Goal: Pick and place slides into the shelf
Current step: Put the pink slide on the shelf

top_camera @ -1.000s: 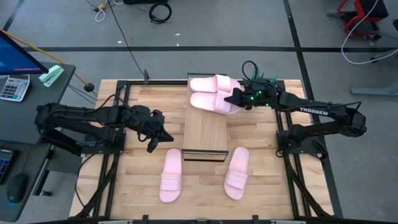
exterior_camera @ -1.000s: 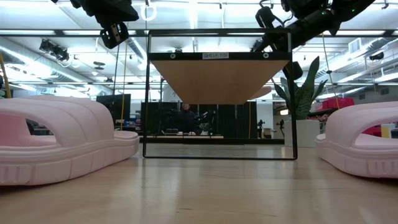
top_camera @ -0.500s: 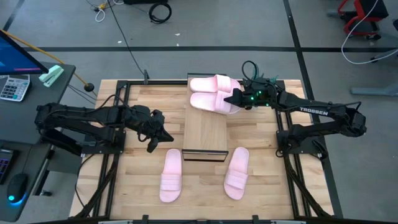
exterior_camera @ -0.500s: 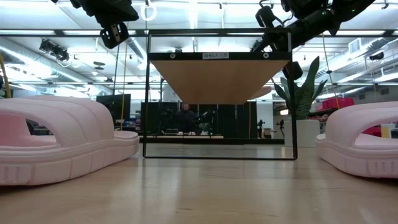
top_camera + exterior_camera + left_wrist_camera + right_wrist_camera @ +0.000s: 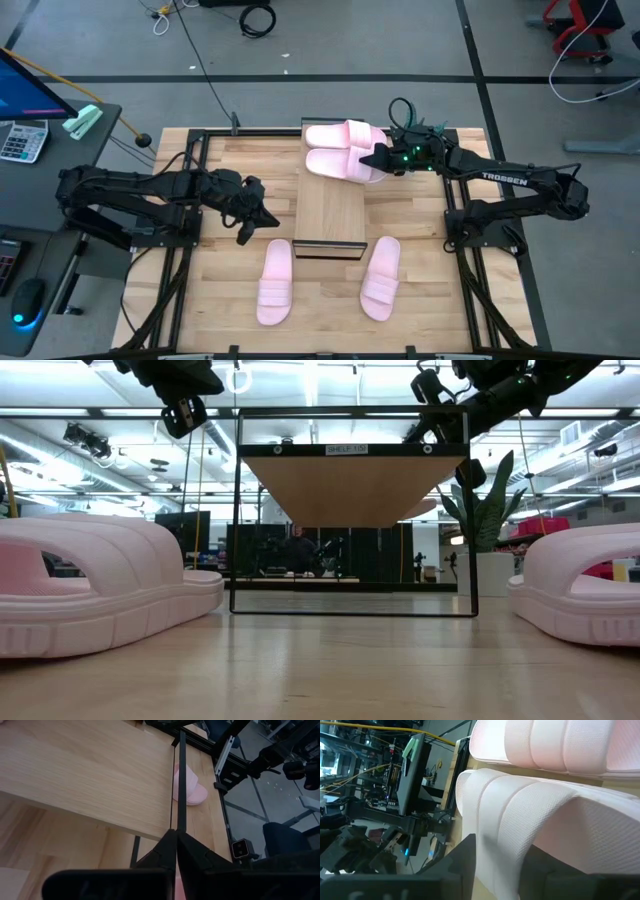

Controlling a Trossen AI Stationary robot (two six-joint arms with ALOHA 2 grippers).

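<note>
Waiting at nine o'clock, the left gripper (image 5: pixel 243 213) is keeping its fingers together beside the long light-wood shelf (image 5: pixel 332 212). At one o'clock, the right gripper (image 5: pixel 378 160) is straddling a pale pink foam slide's (image 5: pixel 338 165) strap on the shelf; whether clamped is unclear. Foam looks light and squashy; the strap is the natural hold.

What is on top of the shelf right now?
Two slides lie side by side across the shelf at its far end, the right hand at the nearer one's strap. The rest of the board is bare. What lies beneath it is empty space.
</note>
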